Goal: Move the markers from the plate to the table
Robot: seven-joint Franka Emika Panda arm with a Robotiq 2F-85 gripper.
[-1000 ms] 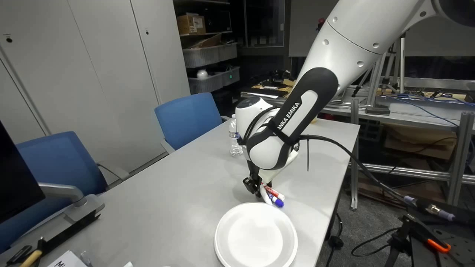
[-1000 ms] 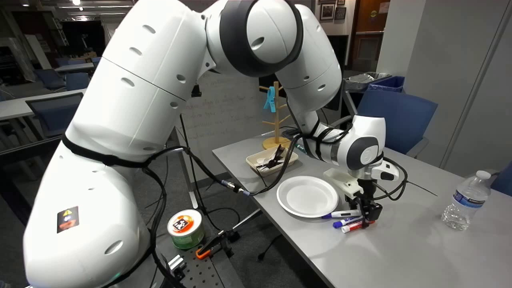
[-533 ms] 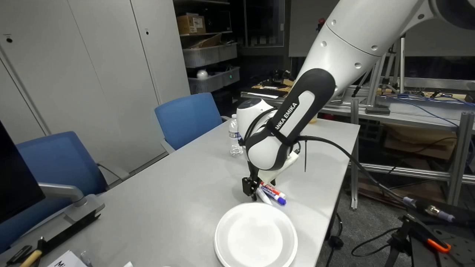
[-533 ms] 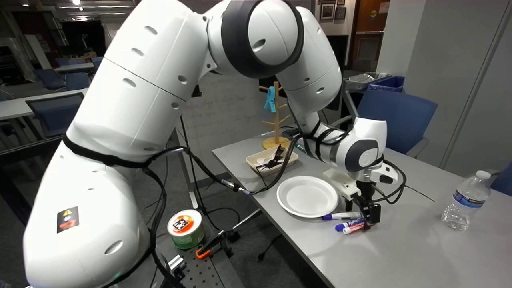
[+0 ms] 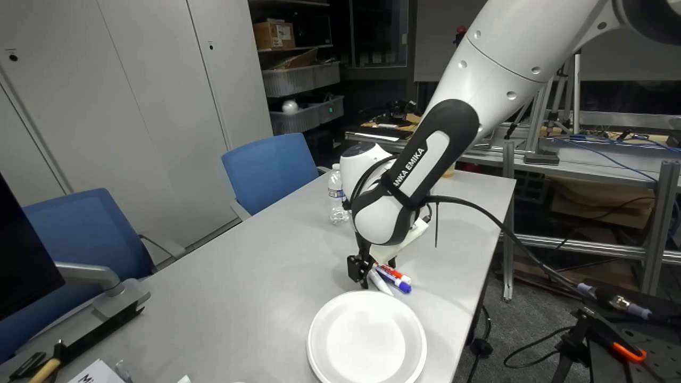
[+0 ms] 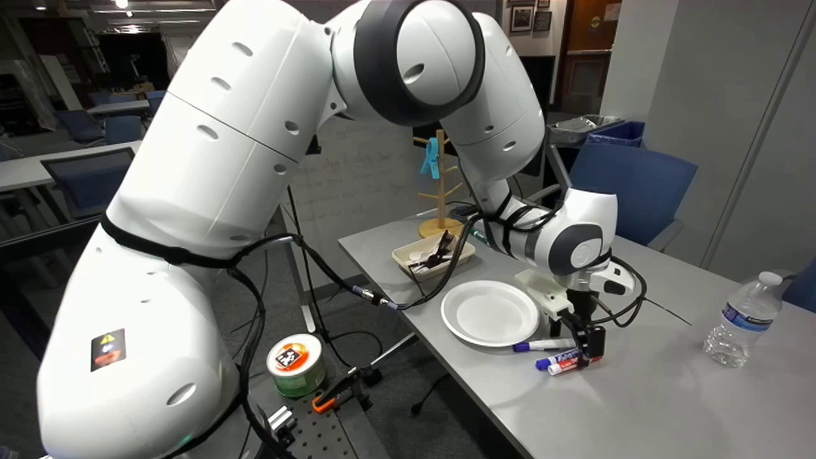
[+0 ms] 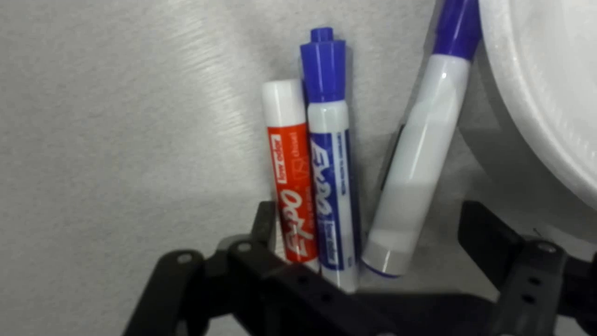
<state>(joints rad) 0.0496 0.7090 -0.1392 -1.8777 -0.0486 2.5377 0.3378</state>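
Three markers lie on the grey-white table (image 5: 239,298) beside the white plate (image 5: 367,343). In the wrist view the red marker (image 7: 291,186) and the blue-labelled marker (image 7: 330,186) rest side by side. A white-bodied marker (image 7: 422,140) with a dark blue cap slants off toward the plate rim (image 7: 517,93); whether cap and rim touch I cannot tell. My gripper (image 7: 368,226) is open, low over the table, its fingers standing on either side of the markers' near ends. The left finger (image 7: 265,224) is close against the red marker. The plate (image 6: 489,313) has nothing on it.
A water bottle (image 6: 743,319) stands on the table beyond the gripper. Past the plate are a tray of cutlery (image 6: 433,255) and a wooden stand (image 6: 441,185) with a blue clip. Blue chairs (image 5: 271,170) line one long side. A black cable (image 5: 479,213) loops from the arm.
The jaws have spread wider around the markers. The red and blue-labelled markers have shifted slightly, and the white-bodied one now shows more clearly apart from them. The arm has barely moved.
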